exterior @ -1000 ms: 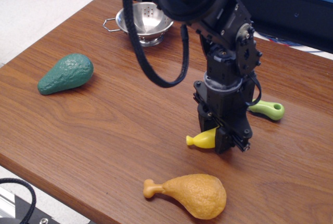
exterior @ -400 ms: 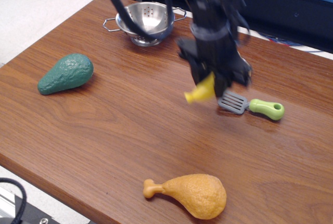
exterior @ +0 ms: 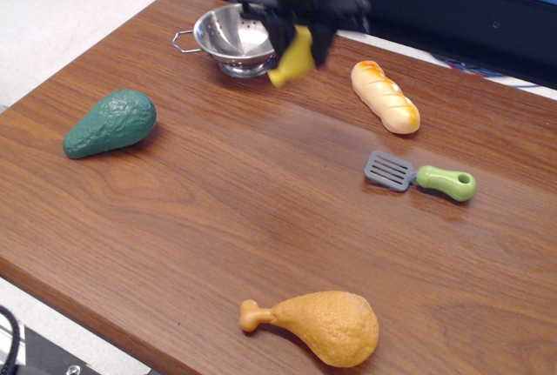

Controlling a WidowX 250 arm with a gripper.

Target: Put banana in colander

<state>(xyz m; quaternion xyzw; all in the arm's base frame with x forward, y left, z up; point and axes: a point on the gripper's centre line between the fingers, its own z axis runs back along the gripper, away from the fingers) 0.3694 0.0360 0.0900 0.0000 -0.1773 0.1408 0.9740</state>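
The small yellow banana (exterior: 292, 60) hangs in my gripper (exterior: 300, 36), nub end pointing down and to the left, well above the table. My gripper is shut on the banana and is blurred by motion. The shiny steel colander (exterior: 228, 37) with holes and wire loop handles stands at the back of the table. The gripper and banana are just to the right of the colander's rim, partly in front of it.
A green avocado (exterior: 110, 123) lies at the left. A pale bread loaf (exterior: 385, 96) lies at the back right. A grey spatula with a green handle (exterior: 420, 176) lies right of centre. An orange drumstick (exterior: 318, 326) lies near the front edge.
My gripper has lifted the banana off the table near the spatula and carried it back and left, up to the colander's right side. The bread loaf is uncovered now.
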